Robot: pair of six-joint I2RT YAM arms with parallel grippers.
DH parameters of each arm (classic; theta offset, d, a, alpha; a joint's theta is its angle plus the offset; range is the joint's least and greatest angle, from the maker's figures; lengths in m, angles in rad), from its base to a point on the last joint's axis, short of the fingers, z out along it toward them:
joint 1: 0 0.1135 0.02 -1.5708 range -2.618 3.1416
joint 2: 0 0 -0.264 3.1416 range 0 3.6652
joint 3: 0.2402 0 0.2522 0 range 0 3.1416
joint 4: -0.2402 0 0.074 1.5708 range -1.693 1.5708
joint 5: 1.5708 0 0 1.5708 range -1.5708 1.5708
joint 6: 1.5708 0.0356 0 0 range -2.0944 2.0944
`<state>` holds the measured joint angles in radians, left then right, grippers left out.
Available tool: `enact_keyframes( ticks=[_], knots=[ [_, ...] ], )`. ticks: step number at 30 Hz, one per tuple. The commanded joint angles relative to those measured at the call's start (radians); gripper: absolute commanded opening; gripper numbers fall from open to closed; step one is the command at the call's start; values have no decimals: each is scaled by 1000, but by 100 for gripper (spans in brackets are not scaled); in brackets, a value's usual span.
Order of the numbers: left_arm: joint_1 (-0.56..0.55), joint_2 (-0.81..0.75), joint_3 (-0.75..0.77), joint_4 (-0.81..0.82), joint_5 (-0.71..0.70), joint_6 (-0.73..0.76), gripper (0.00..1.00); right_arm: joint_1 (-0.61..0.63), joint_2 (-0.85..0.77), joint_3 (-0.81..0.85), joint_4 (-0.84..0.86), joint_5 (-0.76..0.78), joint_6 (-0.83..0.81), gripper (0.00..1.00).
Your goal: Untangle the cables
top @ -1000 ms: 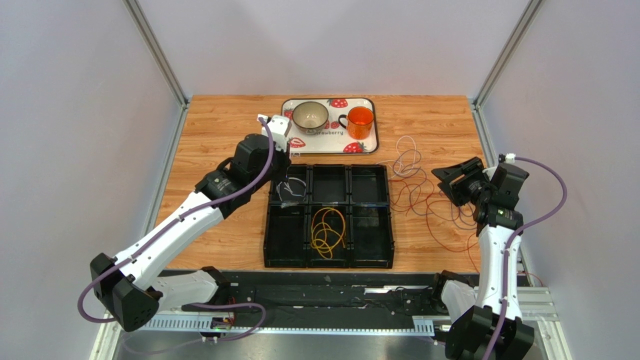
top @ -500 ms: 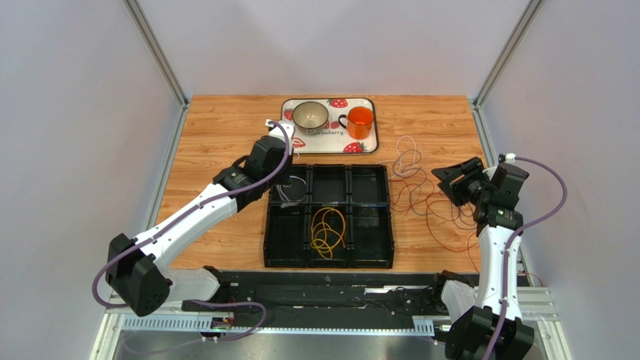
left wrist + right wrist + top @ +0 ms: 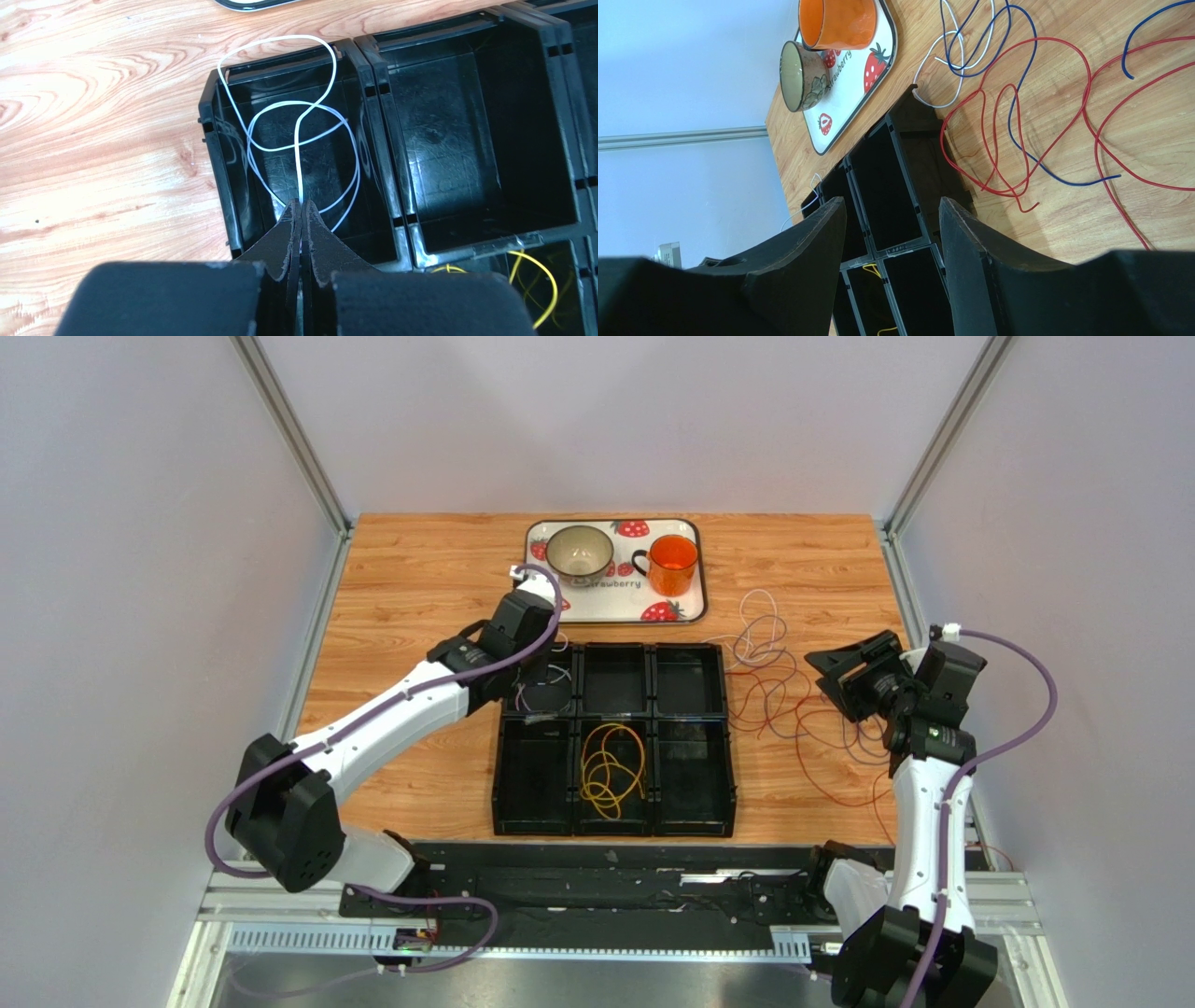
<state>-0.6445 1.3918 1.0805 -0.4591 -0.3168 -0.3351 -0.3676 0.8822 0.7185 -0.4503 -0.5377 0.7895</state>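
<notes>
**Table (image 3: 407, 574).** You have one. It carries one black six-compartment bin (image 3: 497, 770) and one strawberry tray (image 3: 603, 602), which holds one bowl (image 3: 579, 550) and one orange mug (image 3: 673, 560). Neither pincer touches any of these.

**Left pincer (image 3: 302, 204).** It is clamped tight on one white-grey cable (image 3: 298, 140). The strand runs straight out ahead of the tips. Its loops lie in the corner compartment just below and ahead, with one loop draped over the far rim.

**Right pincer (image 3: 892, 206).** It stands half open with nothing between its jaws. The tangle (image 3: 1004, 91) lies on the table ahead of it, well apart.

**Count.**
- One white-grey cable is in the left pincer.
- One yellow-orange coil (image 3: 613, 763) sits in the compartment behind and to the right of that pincer.
- One more white strand is in the tangle.
- At least one red cable (image 3: 1088, 77) and one blue cable (image 3: 1074, 183) are in the tangle. You cannot count their strands apart where they cross.

**Handling, as judged.**
- The cables are light and limp but springy, and smooth-jacketed, so they are likely to slip through a loose grip.
- Take hold near a free end or an outer loop, never at a crossing.
- Draw slowly, since a snagged loop would drag its neighbours along.
</notes>
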Motion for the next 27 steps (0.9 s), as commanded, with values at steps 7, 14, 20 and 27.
enact_keyframes(
  ticks=[7,14,20,27],
  knots=[
    [23,111,19,125,-28,-28,0,6,-3,1,35,-22,-10,55],
    [26,153,-11,146,-22,-41,0,6,-9,1,28,-19,-13,55],
    [25,188,-30,161,11,-33,0,6,-8,-1,32,-21,-12,55],
    [26,129,-42,142,27,-35,49,7,-12,2,22,-18,-15,55]
  ],
)
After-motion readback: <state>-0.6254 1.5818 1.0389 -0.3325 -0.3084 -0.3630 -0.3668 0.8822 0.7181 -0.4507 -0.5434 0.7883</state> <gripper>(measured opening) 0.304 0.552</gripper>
